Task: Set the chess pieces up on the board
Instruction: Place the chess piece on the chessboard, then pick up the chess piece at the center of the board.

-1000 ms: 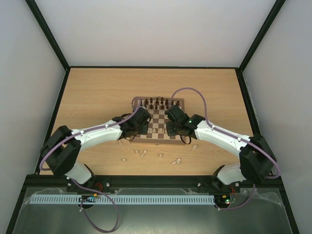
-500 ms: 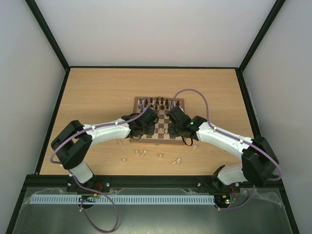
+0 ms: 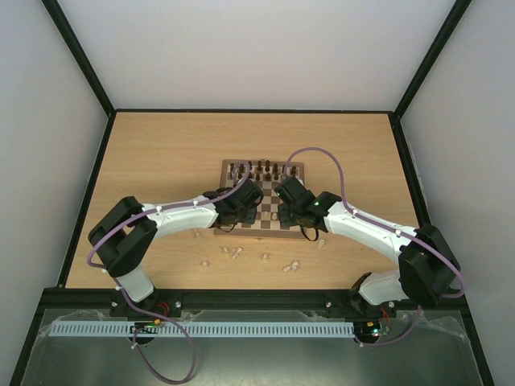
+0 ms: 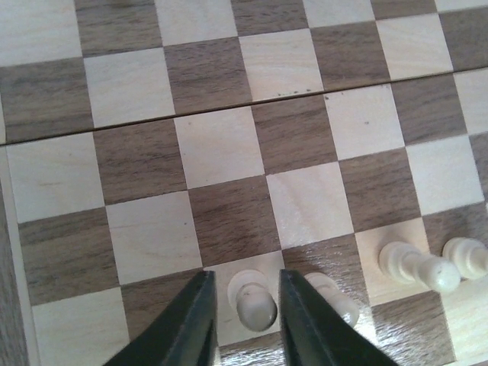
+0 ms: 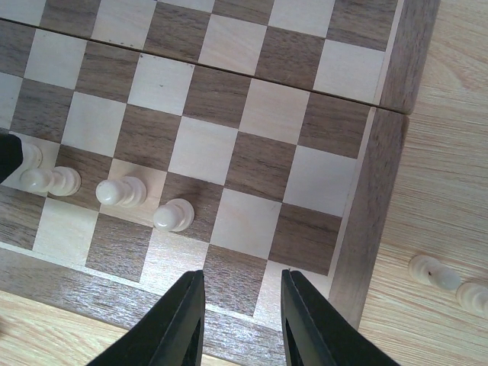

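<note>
The board (image 3: 265,227) lies mid-table with dark pieces along its two far rows. My left gripper (image 3: 244,207) hangs over the board's near left part. In the left wrist view it (image 4: 244,276) is open, its fingers either side of an upright cream pawn (image 4: 254,305) on a light square, with a gap on each side. More cream pieces (image 4: 415,265) stand to its right. My right gripper (image 3: 291,214) is open and empty (image 5: 242,276) above the board's near right edge (image 5: 229,324). Three cream pawns (image 5: 174,215) stand to its left.
Loose cream pieces lie on the table in front of the board (image 3: 235,253), (image 3: 291,265), and by its right corner (image 3: 320,242), two of them in the right wrist view (image 5: 433,272). The dark pieces (image 3: 261,169) stand in the two far rows. Black frame rails bound the table.
My left gripper has moved right over the board's near left part and has come down around a cream pawn. My right gripper has shifted slightly and stays open.
</note>
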